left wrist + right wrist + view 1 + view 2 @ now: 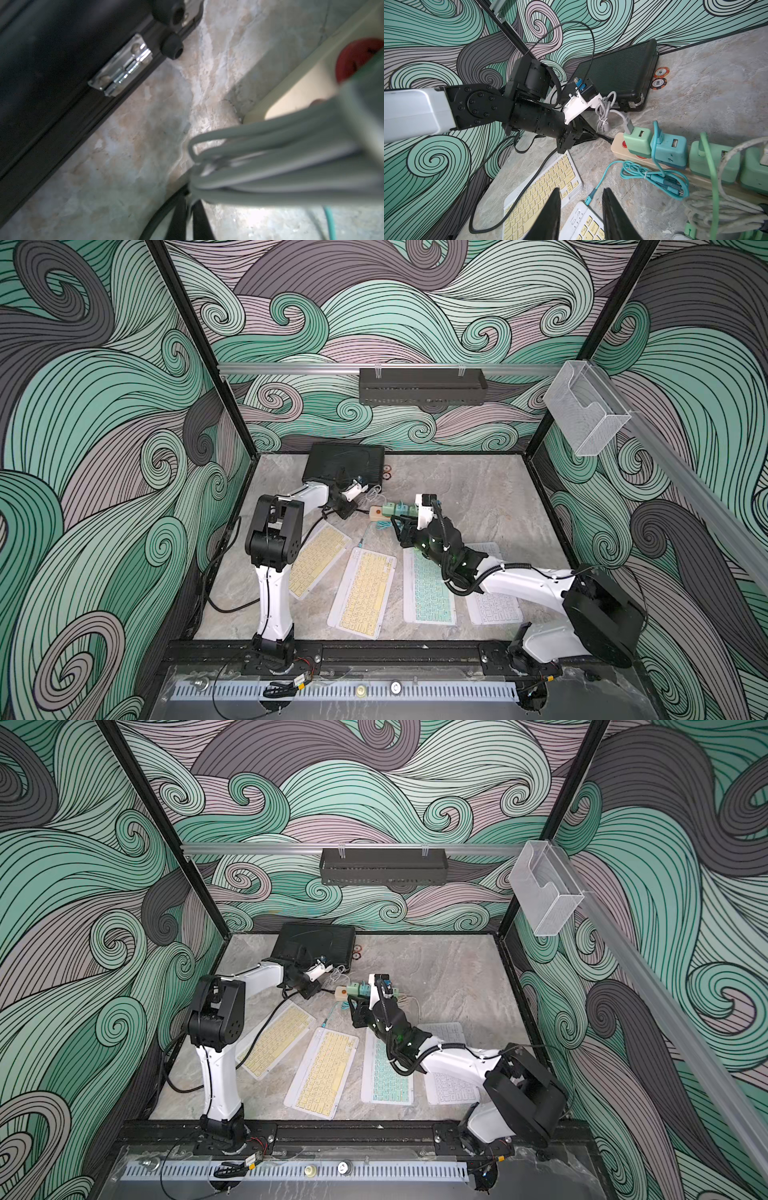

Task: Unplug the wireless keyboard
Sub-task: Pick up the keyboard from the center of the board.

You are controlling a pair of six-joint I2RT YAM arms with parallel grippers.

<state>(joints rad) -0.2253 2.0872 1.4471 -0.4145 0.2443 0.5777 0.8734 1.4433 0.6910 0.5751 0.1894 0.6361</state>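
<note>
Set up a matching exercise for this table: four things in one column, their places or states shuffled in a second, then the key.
Things:
1. black case
2. poker chips
3. white-keyed keyboard
4. grey cable

Places or states:
A. plugged into the pale green charger
B. partly under the right arm
C. at the back of the table, near the wall
D. on the table just beside the case

Pairs: 1-C, 2-D, 3-B, 4-A.

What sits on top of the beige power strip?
A green charger, a blue charger, then more green ones, with cables plugged in. The sockets beneath them are covered.
</note>
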